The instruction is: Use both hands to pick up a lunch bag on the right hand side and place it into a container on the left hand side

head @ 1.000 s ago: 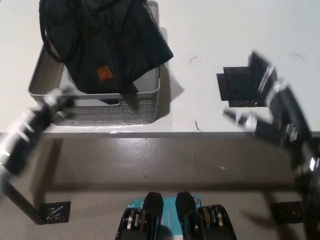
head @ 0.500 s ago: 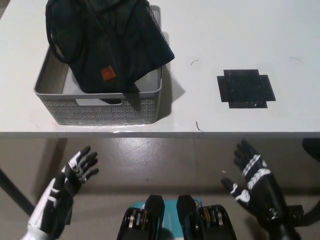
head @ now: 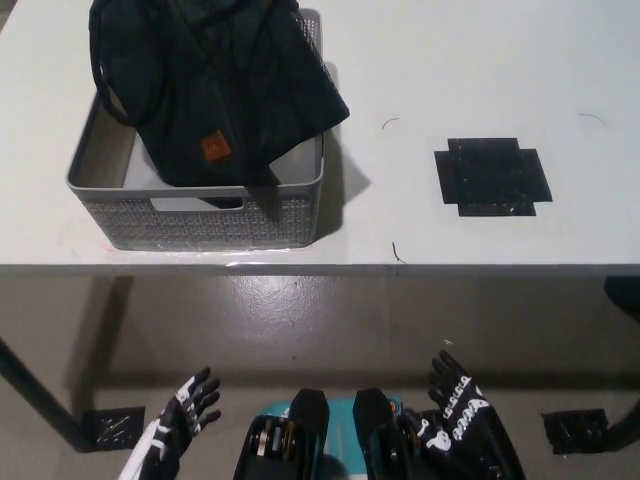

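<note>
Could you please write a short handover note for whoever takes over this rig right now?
Left hand: open, holding nothing, low below the table edge.
Right hand: open, holding nothing, also low below the table edge.
Lunch bag: in the grey container on the table's left side, one corner hanging over the rim.
Black tape mark: bare, on the right.
Done: bag placed in the container.
Left: nothing obvious; perhaps tuck the overhanging corner in.

Both hands hang low at the near edge, the left hand (head: 183, 424) and right hand (head: 458, 420) empty with fingers spread apart.
</note>
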Tool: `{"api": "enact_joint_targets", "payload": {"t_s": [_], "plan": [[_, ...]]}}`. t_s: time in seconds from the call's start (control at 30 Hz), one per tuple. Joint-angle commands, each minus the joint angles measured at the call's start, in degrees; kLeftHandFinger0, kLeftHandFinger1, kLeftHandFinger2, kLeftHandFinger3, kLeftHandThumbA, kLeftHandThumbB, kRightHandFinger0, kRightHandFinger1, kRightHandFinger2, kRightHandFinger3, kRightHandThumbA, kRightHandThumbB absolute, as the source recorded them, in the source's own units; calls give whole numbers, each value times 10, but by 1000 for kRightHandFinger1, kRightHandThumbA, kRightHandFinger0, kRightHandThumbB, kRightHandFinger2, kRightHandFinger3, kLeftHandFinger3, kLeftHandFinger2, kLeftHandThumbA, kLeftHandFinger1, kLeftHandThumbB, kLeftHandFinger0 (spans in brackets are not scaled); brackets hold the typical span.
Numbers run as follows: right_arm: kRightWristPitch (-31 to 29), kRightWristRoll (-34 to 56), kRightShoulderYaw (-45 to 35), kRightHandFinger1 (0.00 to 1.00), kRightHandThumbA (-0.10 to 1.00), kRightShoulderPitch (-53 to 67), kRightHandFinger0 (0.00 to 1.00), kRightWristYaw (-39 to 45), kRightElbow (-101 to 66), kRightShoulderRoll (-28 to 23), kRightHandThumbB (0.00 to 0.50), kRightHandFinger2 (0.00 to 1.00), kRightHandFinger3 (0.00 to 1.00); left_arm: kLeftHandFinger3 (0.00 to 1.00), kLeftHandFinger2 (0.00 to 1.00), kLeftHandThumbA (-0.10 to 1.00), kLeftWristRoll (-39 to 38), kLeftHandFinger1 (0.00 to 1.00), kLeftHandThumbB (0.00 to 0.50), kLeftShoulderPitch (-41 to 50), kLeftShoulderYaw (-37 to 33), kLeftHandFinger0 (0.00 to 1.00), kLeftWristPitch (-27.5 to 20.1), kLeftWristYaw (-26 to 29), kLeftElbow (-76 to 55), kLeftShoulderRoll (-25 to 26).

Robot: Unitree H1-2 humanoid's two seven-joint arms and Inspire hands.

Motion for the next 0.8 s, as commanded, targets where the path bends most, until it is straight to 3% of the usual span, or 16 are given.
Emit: {"api": "enact_joint_targets", "payload": {"t_s": [0.0, 0.17, 0.37, 0.47, 0.77], "plan": [[-154, -37, 13, 1000, 1000, -1, 1000, -10, 27, 25, 273, 1000, 1000, 1000, 1000, 1000, 42, 1000, 177, -7, -7, 1000, -170, 54, 29, -1], [-170, -67, 29, 1000, 1000, 10, 1000, -21, 37, 32, 265, 1000, 1000, 1000, 1000, 1000, 35, 1000, 154, -2, -4, 1000, -168, 58, 27, -1], [-168, -67, 24, 1000, 1000, -6, 1000, -27, 42, 31, 261, 1000, 1000, 1000, 1000, 1000, 33, 1000, 218, -9, -1, 1000, -160, 70, 26, 0], [-168, -68, 23, 1000, 1000, -8, 1000, -28, 44, 29, 268, 1000, 1000, 1000, 1000, 1000, 31, 1000, 198, -10, -4, 1000, -164, 74, 28, 3], [-177, -65, 23, 1000, 1000, -12, 1000, -27, 48, 27, 258, 1000, 1000, 1000, 1000, 1000, 33, 1000, 203, -12, -7, 1000, -174, 83, 32, 6]]}}
